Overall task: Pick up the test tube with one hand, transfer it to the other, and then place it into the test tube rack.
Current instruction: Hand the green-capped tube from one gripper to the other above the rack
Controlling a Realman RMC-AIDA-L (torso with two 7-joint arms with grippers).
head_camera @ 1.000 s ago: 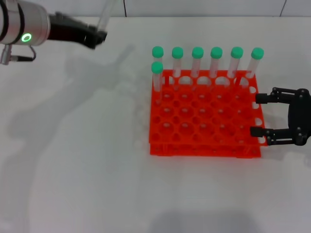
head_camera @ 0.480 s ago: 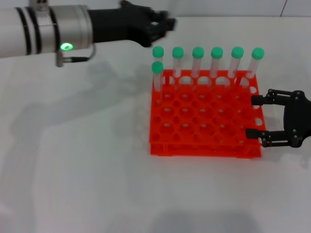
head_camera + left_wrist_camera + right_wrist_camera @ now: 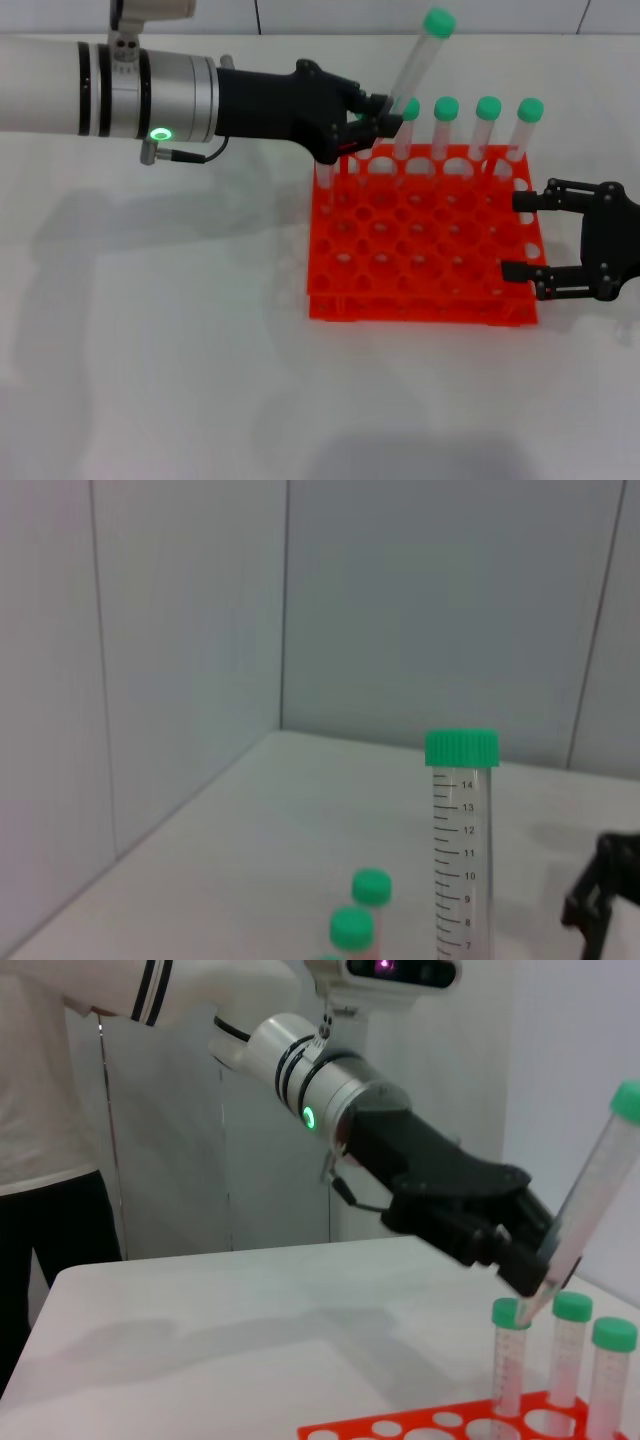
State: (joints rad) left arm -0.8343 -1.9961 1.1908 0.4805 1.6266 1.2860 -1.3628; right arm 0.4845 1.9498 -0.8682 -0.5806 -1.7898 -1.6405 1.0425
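My left gripper (image 3: 385, 112), black on a white-and-silver arm with a green ring, is shut on the lower end of the test tube (image 3: 418, 58). The tube is clear with a green cap and tilts up and to the right above the back row of the orange-red rack (image 3: 420, 310). It stands upright in the left wrist view (image 3: 461, 850). The right wrist view shows the left gripper (image 3: 530, 1260) holding the tube (image 3: 590, 1200) above the rack (image 3: 400, 1428). My right gripper (image 3: 512, 235) is open and empty, raised at the rack's right edge.
Several green-capped tubes (image 3: 487, 125) stand in the rack's back row, some hidden behind my left gripper. Two of their caps (image 3: 371, 886) show in the left wrist view. White table (image 3: 150, 350) lies left of and in front of the rack.
My left arm has swung from the far left to above the rack's back row, carrying the tube. My right gripper has shifted slightly and stays open.
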